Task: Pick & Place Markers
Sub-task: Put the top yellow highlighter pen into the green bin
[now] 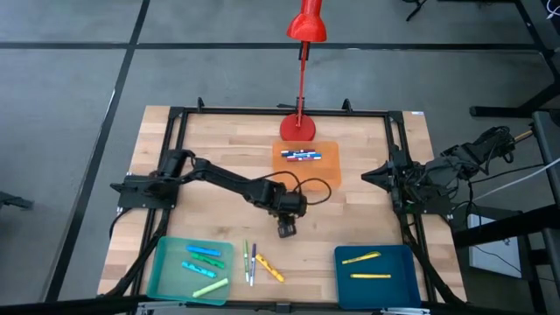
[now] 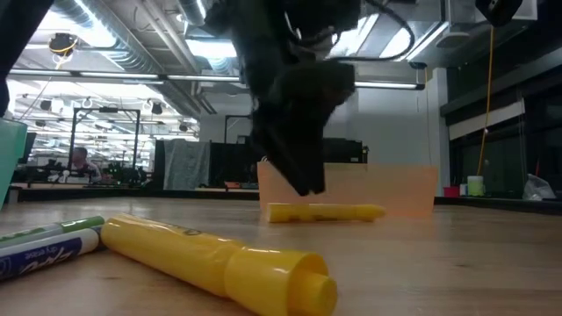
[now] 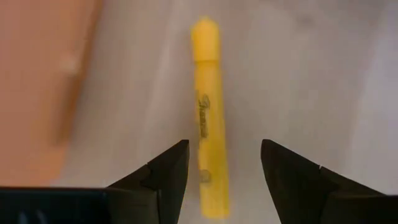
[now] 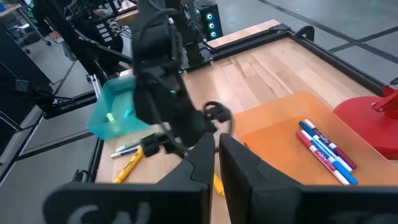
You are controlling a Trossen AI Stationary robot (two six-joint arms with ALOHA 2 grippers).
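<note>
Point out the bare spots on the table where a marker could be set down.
Bare wood lies between the orange tray and blue tray, and left of the orange tray, above the left arm. It is crowded between the teal tray and loose markers, beneath the left gripper.

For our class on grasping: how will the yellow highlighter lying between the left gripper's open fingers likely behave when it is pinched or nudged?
The yellow highlighter looks like a rigid plastic barrel, so it probably stays stiff when pinched. Its round body lying flat on the table suggests it may roll if nudged sideways. It seems small and light; the left gripper straddles it lengthwise, open.

Yellow marker blurred, partly jaw-hidden
</note>
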